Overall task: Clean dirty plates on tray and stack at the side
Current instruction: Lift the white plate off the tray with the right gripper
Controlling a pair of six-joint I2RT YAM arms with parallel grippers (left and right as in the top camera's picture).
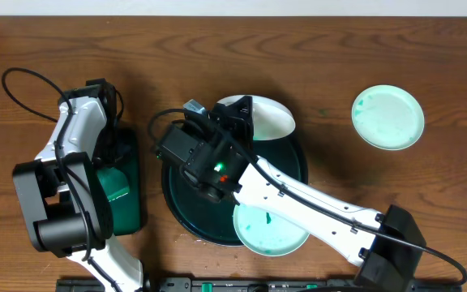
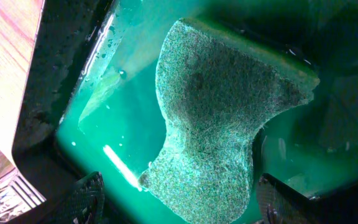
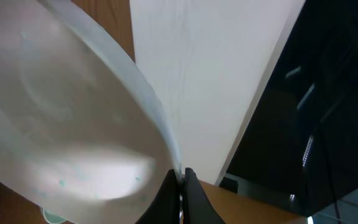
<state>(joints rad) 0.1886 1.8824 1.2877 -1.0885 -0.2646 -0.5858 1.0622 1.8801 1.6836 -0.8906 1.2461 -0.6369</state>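
The right gripper (image 3: 180, 182) pinches shut on a plate (image 3: 73, 118) by its rim, at the far edge of the tray (image 1: 295, 165). The left gripper (image 2: 180, 200) hangs wide open over the sponge (image 2: 216, 112); it should grab its middle firmly.

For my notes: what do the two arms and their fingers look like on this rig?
Both the left arm and right arm have white shells with bulky black joint housings. A black cable loops off the left one. Green and red lights glow on the right wrist. The fingertips are dark and textured.
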